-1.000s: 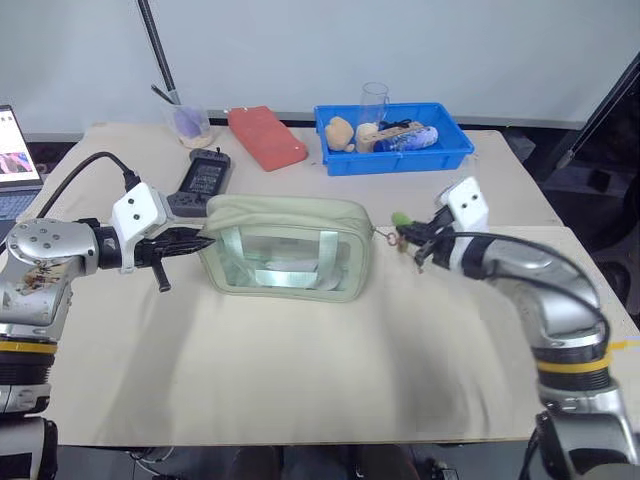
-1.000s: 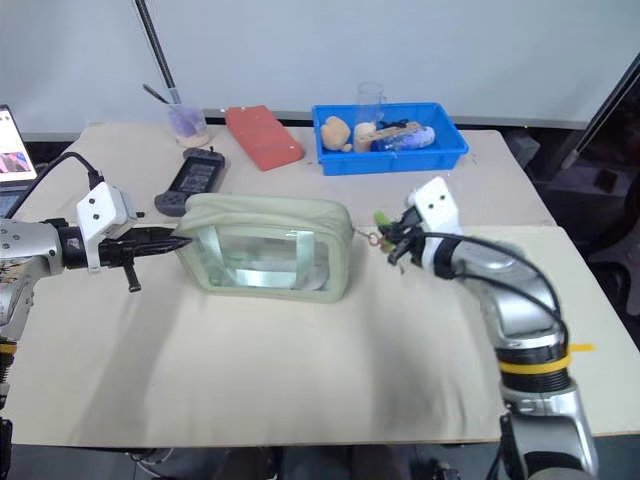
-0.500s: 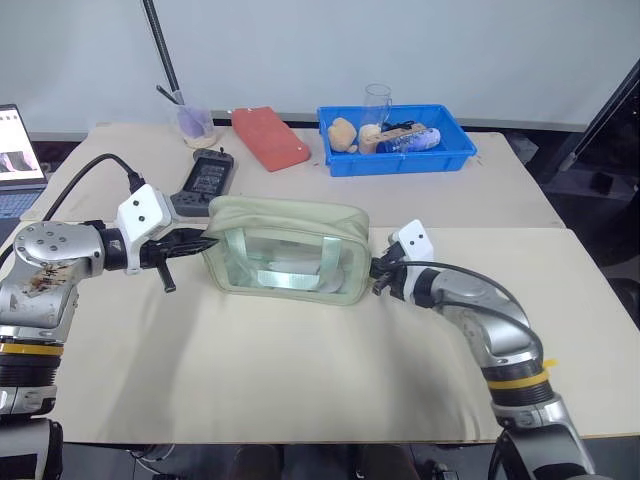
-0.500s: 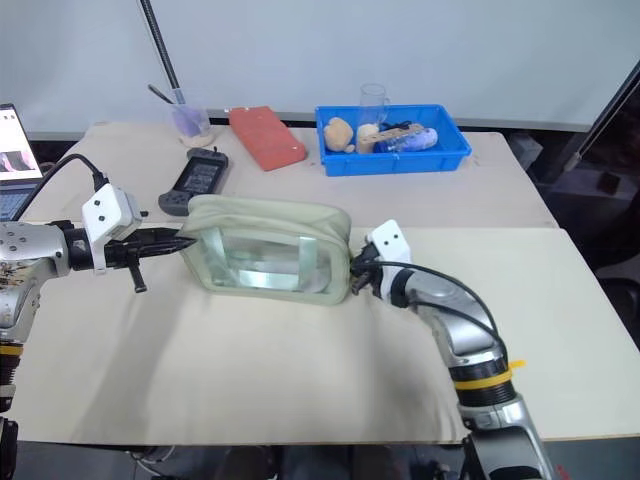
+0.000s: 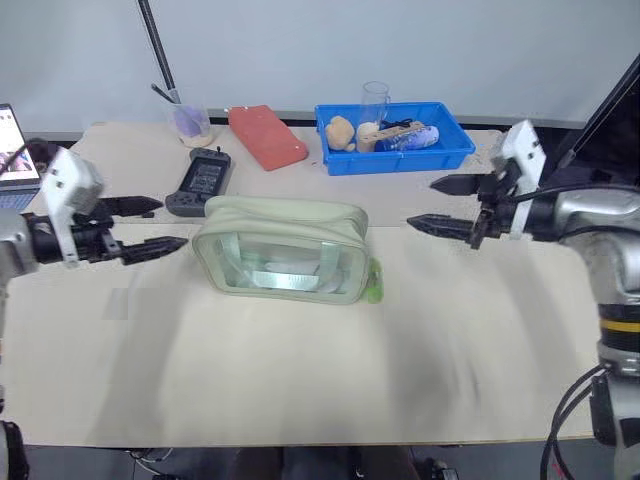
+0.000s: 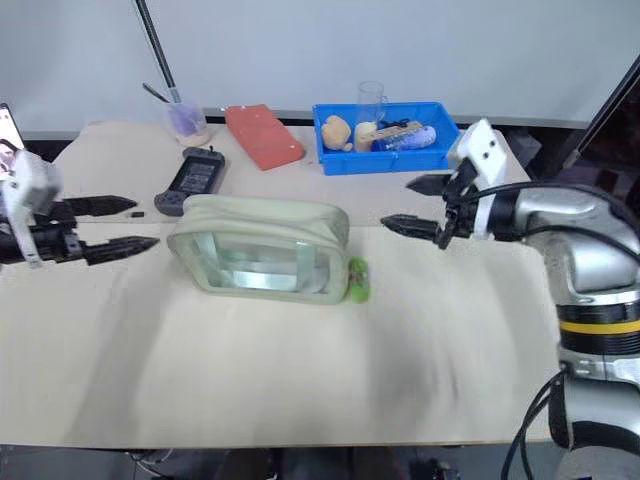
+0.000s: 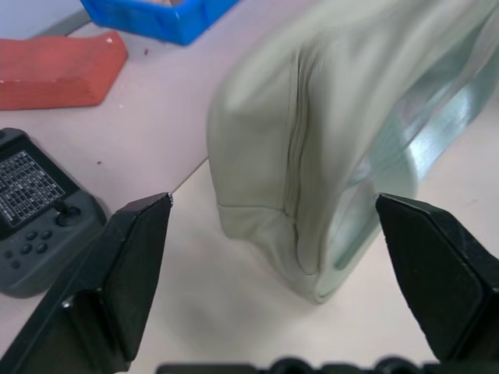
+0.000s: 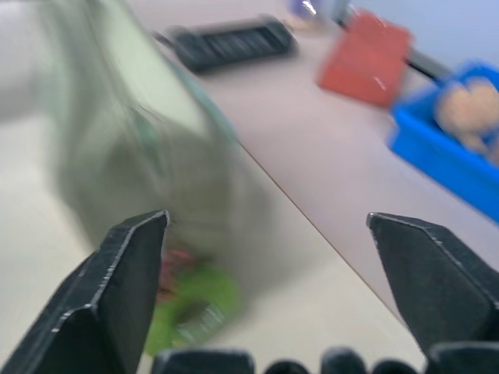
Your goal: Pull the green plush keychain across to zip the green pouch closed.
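Your green pouch (image 5: 283, 248) lies mid-desk (image 5: 300, 370), its green plush keychain (image 5: 373, 281) hanging at the end nearer the right gripper (image 5: 440, 205). Both that one and the left gripper (image 5: 145, 224) stand spread wide, holding nothing, the left one close beside the pouch. The pouch looks soft and light, likely to slide, so pin its far end. Pinch the charm near its cord; the plush will squash.

Greens on a beige worktop (image 5: 300, 380)
Sage green pouch (image 5: 283, 250), lime green plush keychain (image 5: 373, 291), red case (image 5: 266, 136), blue bin (image 5: 395, 152).
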Controlling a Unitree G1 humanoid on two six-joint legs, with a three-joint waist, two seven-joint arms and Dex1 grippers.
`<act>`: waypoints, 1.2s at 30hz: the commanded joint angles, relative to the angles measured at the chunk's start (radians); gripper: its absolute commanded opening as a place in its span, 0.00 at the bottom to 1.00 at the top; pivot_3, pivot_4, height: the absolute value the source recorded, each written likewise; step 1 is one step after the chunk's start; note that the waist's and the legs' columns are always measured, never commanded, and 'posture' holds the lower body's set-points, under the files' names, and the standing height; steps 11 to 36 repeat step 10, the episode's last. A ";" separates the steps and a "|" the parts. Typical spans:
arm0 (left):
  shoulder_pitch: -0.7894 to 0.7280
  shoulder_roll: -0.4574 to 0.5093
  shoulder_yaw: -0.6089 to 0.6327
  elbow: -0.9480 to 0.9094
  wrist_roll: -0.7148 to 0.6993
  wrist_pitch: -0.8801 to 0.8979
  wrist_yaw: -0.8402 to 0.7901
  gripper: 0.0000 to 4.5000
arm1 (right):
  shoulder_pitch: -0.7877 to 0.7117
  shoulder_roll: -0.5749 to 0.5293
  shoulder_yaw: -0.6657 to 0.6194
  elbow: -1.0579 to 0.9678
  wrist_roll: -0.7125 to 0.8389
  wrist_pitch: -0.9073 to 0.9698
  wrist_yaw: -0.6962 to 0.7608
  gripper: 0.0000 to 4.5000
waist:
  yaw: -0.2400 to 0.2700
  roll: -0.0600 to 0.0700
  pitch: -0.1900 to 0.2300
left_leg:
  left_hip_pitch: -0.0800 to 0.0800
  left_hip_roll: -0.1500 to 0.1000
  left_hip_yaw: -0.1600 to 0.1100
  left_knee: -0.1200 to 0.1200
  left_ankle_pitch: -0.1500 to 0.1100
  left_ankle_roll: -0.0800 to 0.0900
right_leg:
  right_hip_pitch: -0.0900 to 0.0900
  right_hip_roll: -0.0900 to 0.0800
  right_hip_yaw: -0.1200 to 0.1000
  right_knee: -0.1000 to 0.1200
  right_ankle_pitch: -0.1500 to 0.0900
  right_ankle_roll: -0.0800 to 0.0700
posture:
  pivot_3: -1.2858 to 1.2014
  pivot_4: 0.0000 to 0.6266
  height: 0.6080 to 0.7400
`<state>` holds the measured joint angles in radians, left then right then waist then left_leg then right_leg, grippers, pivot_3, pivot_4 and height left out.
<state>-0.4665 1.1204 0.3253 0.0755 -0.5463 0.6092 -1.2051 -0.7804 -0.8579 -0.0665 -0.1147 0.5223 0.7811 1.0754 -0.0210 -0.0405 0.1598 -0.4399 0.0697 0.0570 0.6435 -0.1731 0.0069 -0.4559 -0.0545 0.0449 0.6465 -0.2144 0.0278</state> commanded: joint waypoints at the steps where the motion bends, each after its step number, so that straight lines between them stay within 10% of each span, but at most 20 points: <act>1: -0.031 0.056 0.095 0.006 -0.050 0.060 0.005 1.00 | -0.045 -0.038 -0.068 -0.135 0.138 0.113 0.024 1.00 | 0.003 0.000 0.000 | 0.000 0.000 0.000 0.000 0.000 0.000 | 0.000 0.000 0.000 0.000 0.000 0.000 | 0.52 0.24 1.00; 36: -0.058 0.053 0.070 0.028 -0.036 0.041 0.013 1.00 | -0.028 -0.022 -0.068 -0.233 0.182 0.139 -0.091 1.00 | 0.011 0.000 0.000 | 0.000 -0.001 0.001 0.001 0.000 0.000 | 0.000 -0.002 -0.001 0.000 0.000 -0.001 | 0.52 0.24 1.00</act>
